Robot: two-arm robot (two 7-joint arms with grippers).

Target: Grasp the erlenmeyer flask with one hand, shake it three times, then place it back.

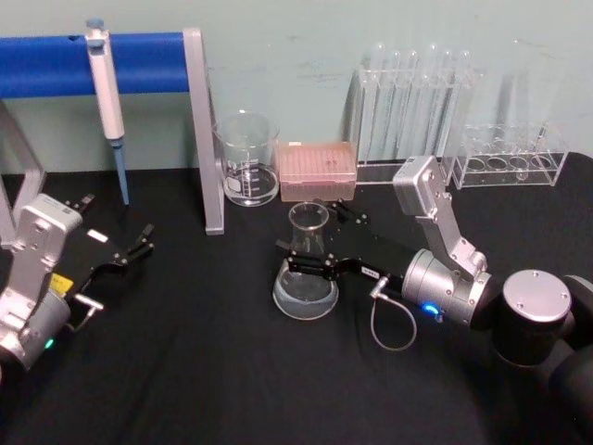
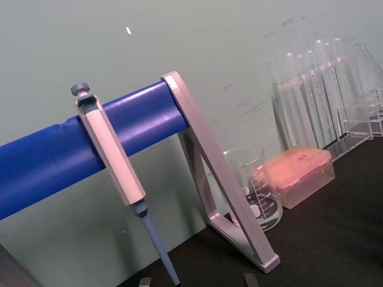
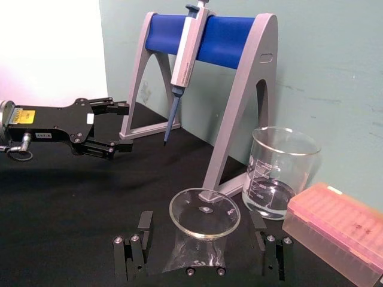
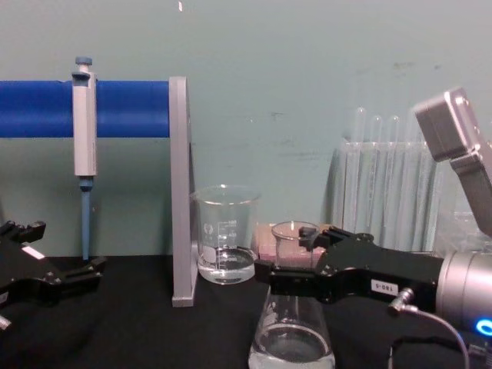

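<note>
Now the right end effector (image 1: 310, 258) is standing open around the flask (image 1: 306, 278) neck; the flask is resting on the surface (image 1: 204, 371).

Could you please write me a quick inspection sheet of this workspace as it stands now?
Surface: black table.
Job's things: flask upright, a little liquid inside.
Clutter: beaker, pink tip box, pipette on blue stand, tube racks.
Grippers: right gripper astride the flask's neck, jaws apart; left gripper open, idle at table's left.
Cables: loop beside right wrist.
Surroundings: green wall.
</note>
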